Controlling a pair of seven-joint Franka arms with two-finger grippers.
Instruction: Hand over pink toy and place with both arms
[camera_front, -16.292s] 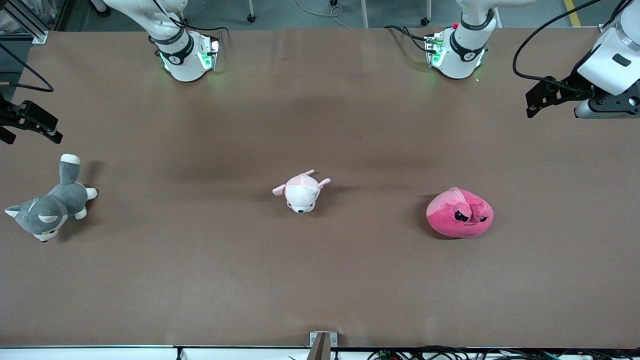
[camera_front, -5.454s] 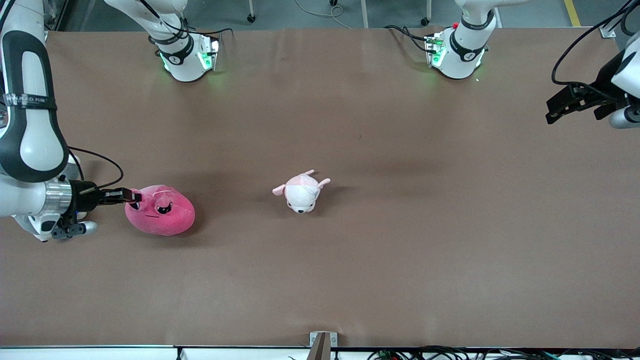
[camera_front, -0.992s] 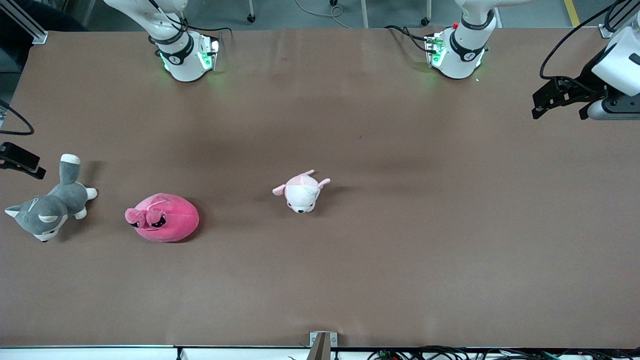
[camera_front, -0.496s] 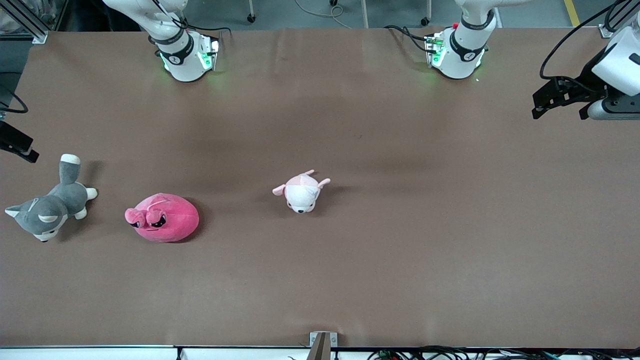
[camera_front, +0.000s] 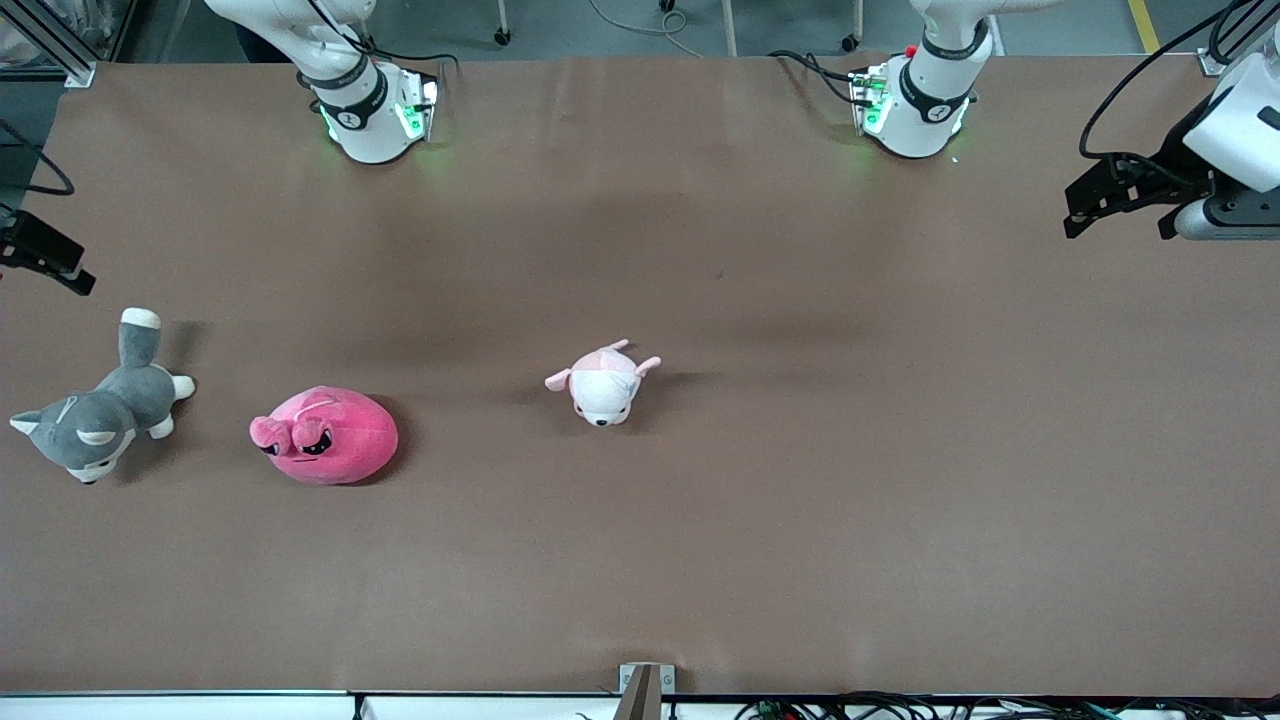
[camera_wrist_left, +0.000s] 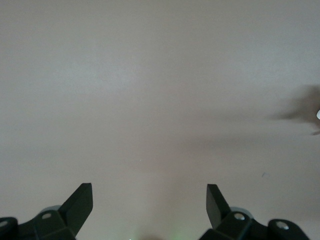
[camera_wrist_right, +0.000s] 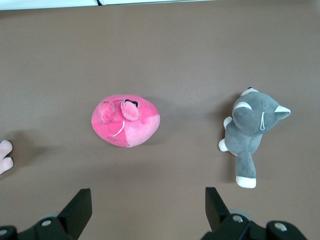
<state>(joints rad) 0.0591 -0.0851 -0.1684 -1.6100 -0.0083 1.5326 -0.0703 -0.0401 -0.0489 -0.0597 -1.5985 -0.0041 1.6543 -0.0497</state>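
pink toy (camera_front: 324, 436) on table (camera_front: 800, 500) toward right arm's end, between husky plush (camera_front: 95, 415) and puppy plush (camera_front: 602, 383) | right pincer (camera_wrist_right: 148, 210) spread, empty, shifted slightly sideways since a second ago | left pincer (camera_wrist_left: 149, 206) spread, empty, unmoved

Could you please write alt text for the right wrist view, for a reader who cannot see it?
Looking down from the raised right gripper, its fingers open and empty, the pink toy lies on the brown table. A grey husky plush lies beside the toy, apart from it, and a pale pink plush just shows at the picture's edge.
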